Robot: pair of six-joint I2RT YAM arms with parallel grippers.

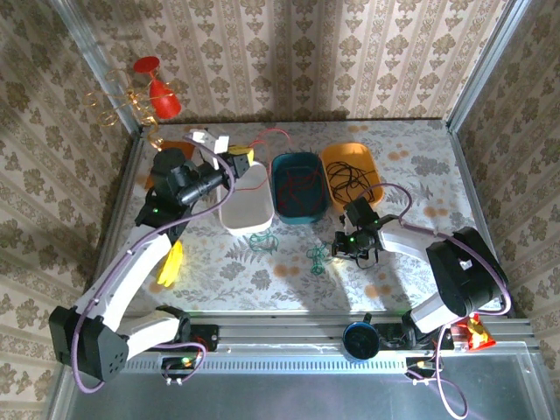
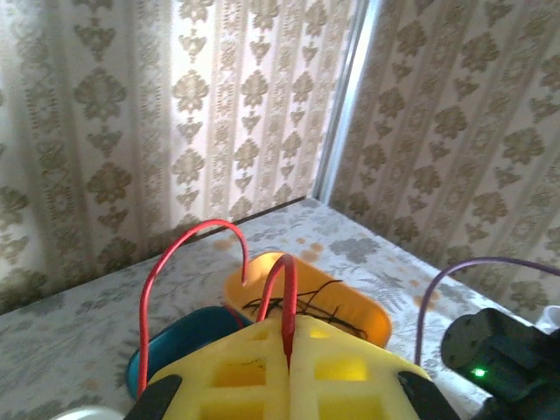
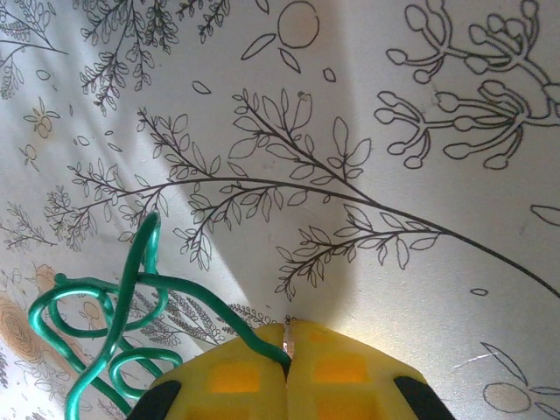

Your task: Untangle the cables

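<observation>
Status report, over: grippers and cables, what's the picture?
Left gripper shut on thin red wire, held clear of the patterned table. Right gripper shut on thin green wire, low over it. Another green wire loose on the table.

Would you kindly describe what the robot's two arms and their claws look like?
The left arm and right arm have white links and black joint housings, with a purple cable running along each and a small green light near the wrist. The left claw and right claw each have two yellow fingers with square recesses and black outer corners.
</observation>
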